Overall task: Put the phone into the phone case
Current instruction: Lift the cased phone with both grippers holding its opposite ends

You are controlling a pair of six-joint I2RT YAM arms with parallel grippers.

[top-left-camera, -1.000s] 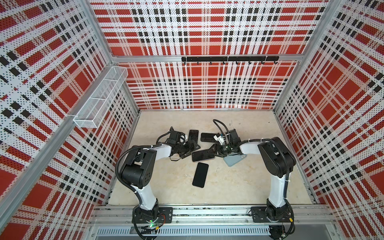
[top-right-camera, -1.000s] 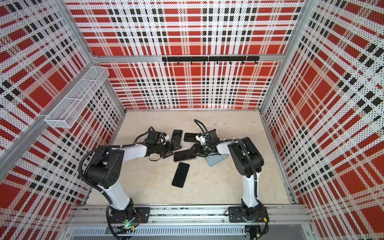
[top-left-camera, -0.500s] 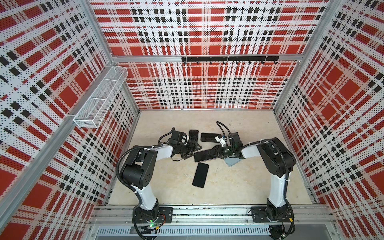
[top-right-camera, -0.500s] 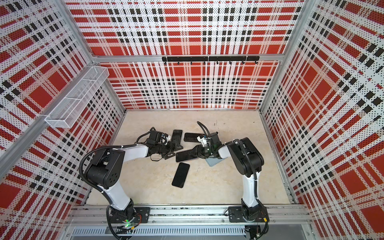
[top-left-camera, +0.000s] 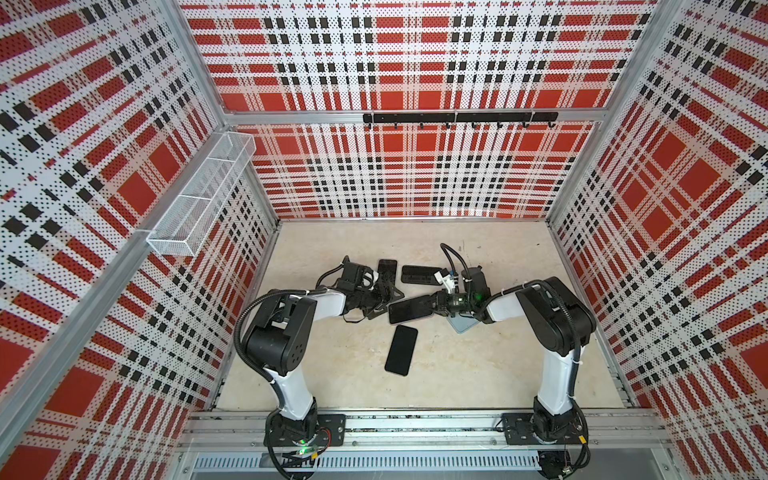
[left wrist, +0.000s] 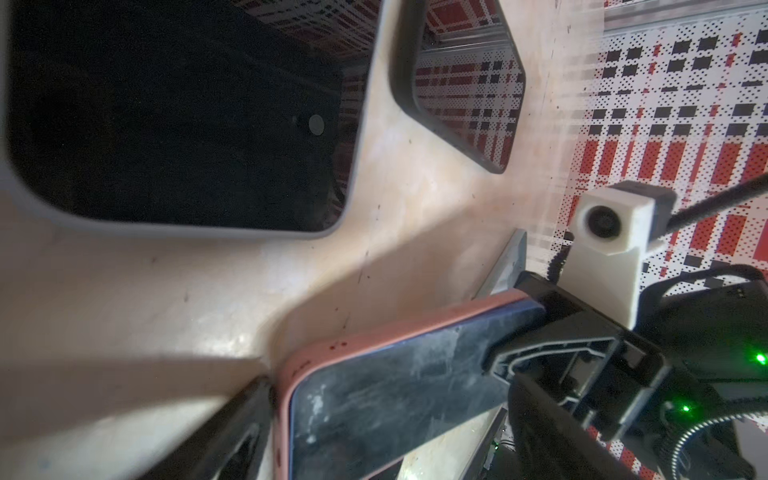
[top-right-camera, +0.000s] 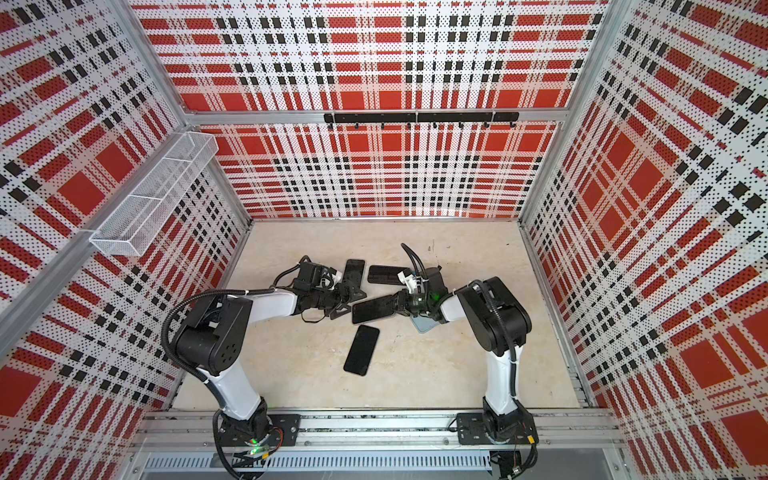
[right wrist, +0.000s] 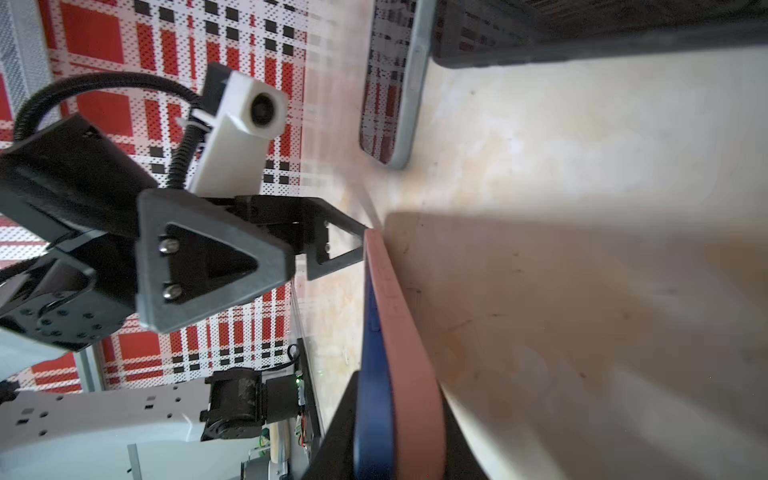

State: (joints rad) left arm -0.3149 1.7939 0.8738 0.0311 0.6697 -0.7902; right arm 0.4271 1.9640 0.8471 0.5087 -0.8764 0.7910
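Jaws of the right gripper [top-left-camera: 432, 307] clamp one end of the pink-edged phone [top-left-camera: 409, 311], holding it above the table [top-left-camera: 478, 374]. At the phone's free end the left gripper [top-left-camera: 384, 301] has its jaws wide apart. Beneath the right gripper the pale blue case [top-left-camera: 463, 325] lies flat on the table.

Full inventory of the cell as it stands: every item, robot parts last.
pink-edged phone: 1, dark screen, table centre
front phone: 1, black, flat, nearer the arm bases
back phone: 1, dark, grey rim, beside left gripper
black slab: 1, phone or case unclear, back centre
pale case: 1, grey-blue, under right wrist
wire basket: 1, white, left wall
hook rail: 1, black, back wall
table: 1, beige
left gripper: open, empty
right gripper: shut on pink-edged phone
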